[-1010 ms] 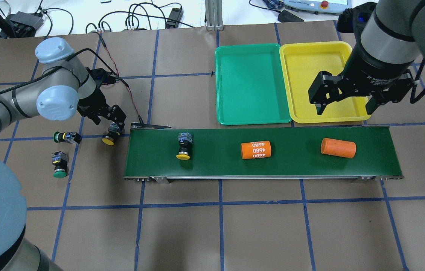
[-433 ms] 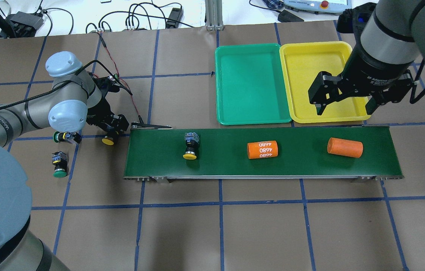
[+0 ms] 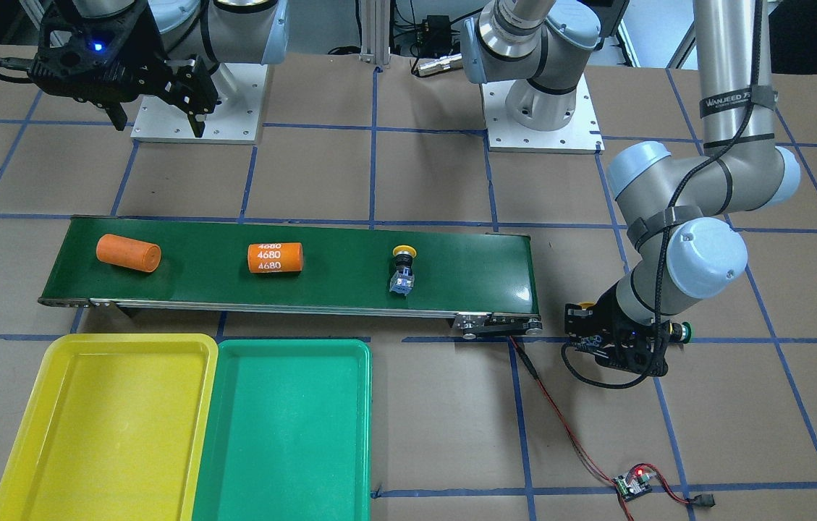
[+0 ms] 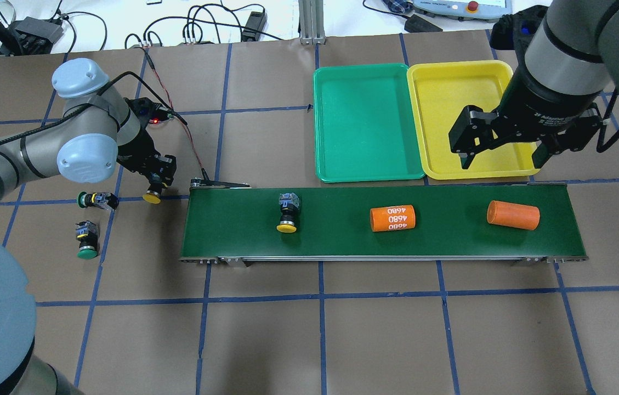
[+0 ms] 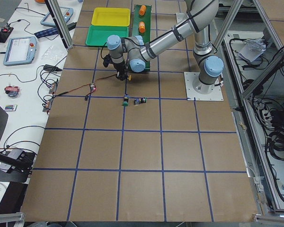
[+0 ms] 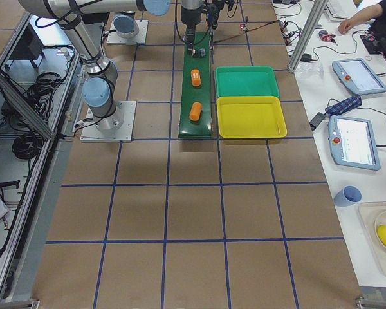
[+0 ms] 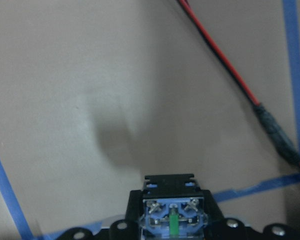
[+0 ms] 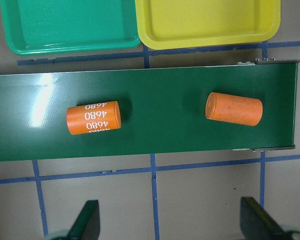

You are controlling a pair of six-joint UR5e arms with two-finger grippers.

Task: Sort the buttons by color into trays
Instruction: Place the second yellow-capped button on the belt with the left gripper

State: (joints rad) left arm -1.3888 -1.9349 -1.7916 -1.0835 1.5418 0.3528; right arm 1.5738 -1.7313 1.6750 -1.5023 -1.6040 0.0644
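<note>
My left gripper [image 4: 157, 174] is shut on a yellow-capped button [image 4: 152, 196] just left of the conveyor's end. The left wrist view shows that button's grey-blue body [image 7: 172, 216] between the jaws. A second yellow button [image 4: 287, 215] lies on the belt. Two green buttons [image 4: 92, 199] [image 4: 87, 242] lie on the table to the left. The green tray [image 4: 364, 123] and the yellow tray [image 4: 452, 104] sit side by side behind the belt, with nothing in them. My right gripper [image 4: 501, 156] is open and holds nothing, above the yellow tray's near edge.
The dark-green conveyor [image 4: 342, 236] carries two orange cylinders, one marked 4680 [image 4: 392, 218] and one plain [image 4: 512, 215]. A red-and-black wire [image 4: 191, 145] runs to the belt's left end, close to my left gripper. A small circuit board [image 3: 632, 483] lies on the table.
The yellow button and both cylinders on the belt have moved right. My left gripper closed on the yellow button by the belt's end and has lifted it slightly. The right arm has not moved.
</note>
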